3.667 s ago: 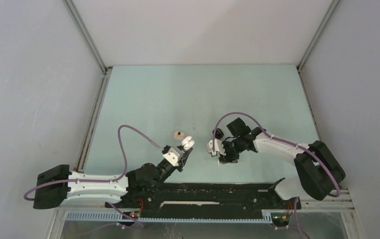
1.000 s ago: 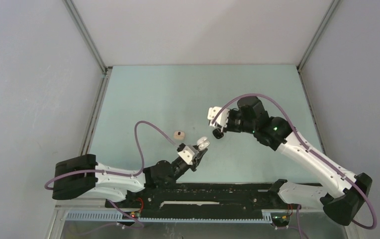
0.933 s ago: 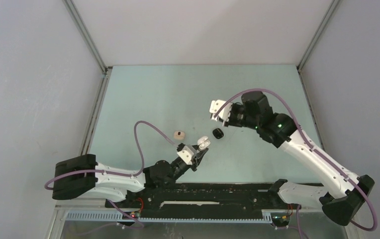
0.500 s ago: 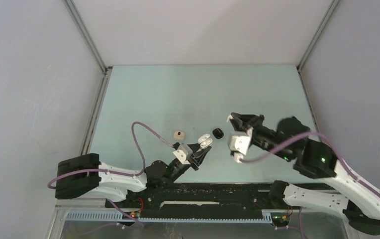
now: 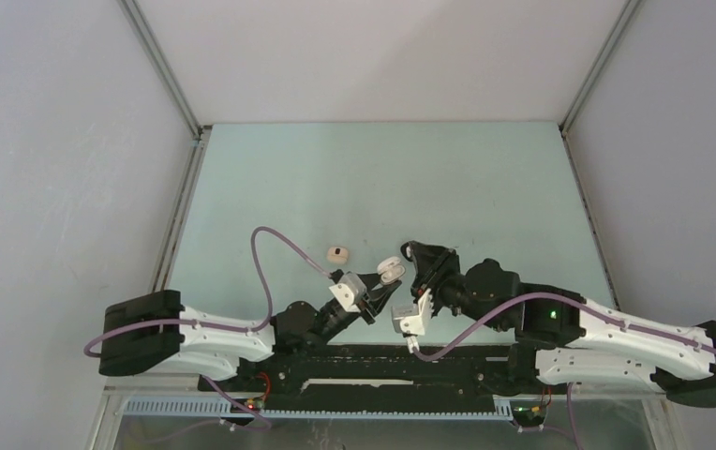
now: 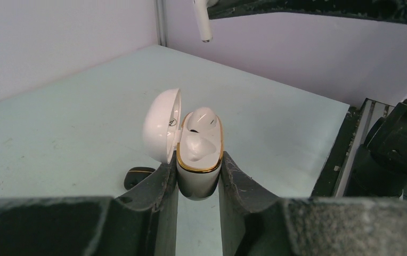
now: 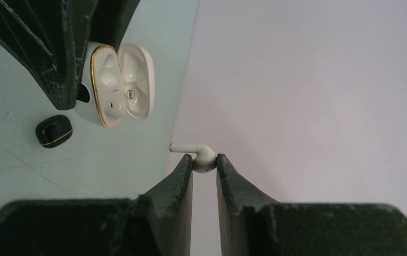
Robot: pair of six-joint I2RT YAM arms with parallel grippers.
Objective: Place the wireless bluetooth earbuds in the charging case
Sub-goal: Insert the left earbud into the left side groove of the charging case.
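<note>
The white earbud [image 7: 200, 156] is pinched by its head in the right gripper [image 7: 204, 161], above the desk [image 5: 382, 169] near its near edge. The left gripper [image 6: 197, 178] clamps the white case [image 6: 198, 144], lid open, close by. A black case [image 7: 54, 131] lies beside it.

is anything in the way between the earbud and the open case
Nothing visible does. The earbud, pinched in the right gripper, is apart from the case, which the left gripper holds with its lid open; only air lies between.
</note>
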